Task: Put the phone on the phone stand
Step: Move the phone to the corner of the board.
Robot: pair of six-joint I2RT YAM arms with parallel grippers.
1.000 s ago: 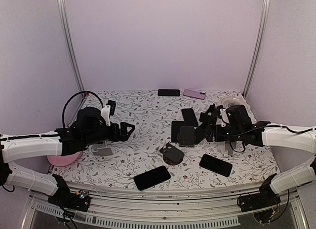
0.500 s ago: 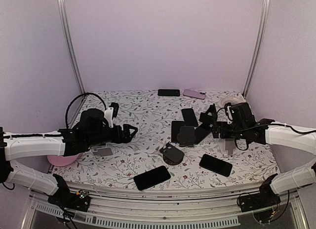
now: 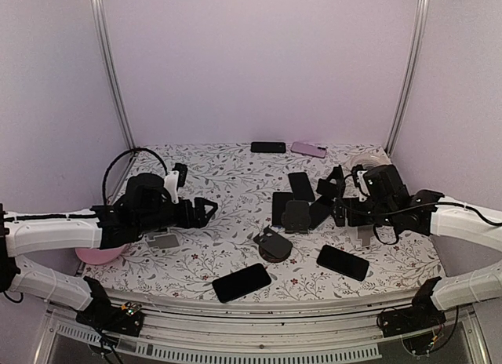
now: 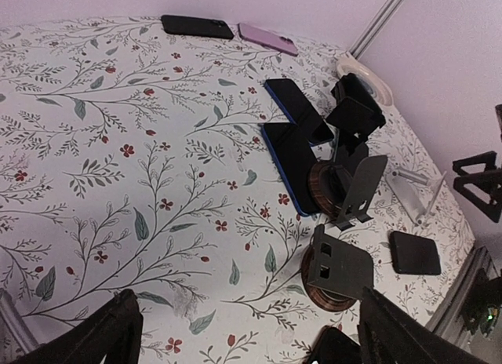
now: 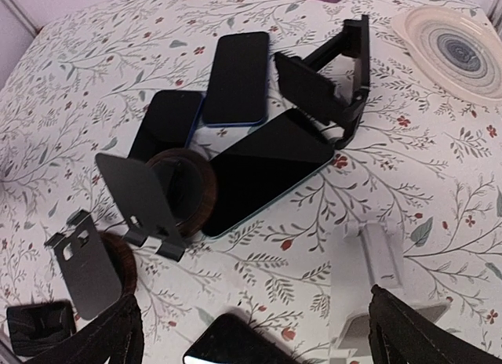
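Several dark phones lie flat on the floral table: one near the front (image 3: pixel 241 282), one at the right front (image 3: pixel 343 262), and others round the middle (image 3: pixel 300 186). A black stand on a round brown base (image 3: pixel 273 244) sits in the middle, with a second one (image 3: pixel 296 215) behind it. My left gripper (image 3: pixel 205 209) hovers open left of them, holding nothing. In the left wrist view the near stand (image 4: pixel 339 270) lies just ahead of the left gripper (image 4: pixel 263 336). My right gripper (image 3: pixel 343 209) is open and empty, over a phone (image 5: pixel 235 344) and a white stand (image 5: pixel 380 262).
A black folding stand (image 3: pixel 329 187) rises at the middle right. A grey stand (image 3: pixel 162 239) and a pink bowl (image 3: pixel 98 254) are at the left. A white plate (image 3: pixel 369 158) lies at the back right, with a black phone (image 3: pixel 268 147) and a pink one (image 3: pixel 308 149) by the back wall.
The left arm has barely moved. The right arm has moved slightly up and to the right. Both grippers stay open.
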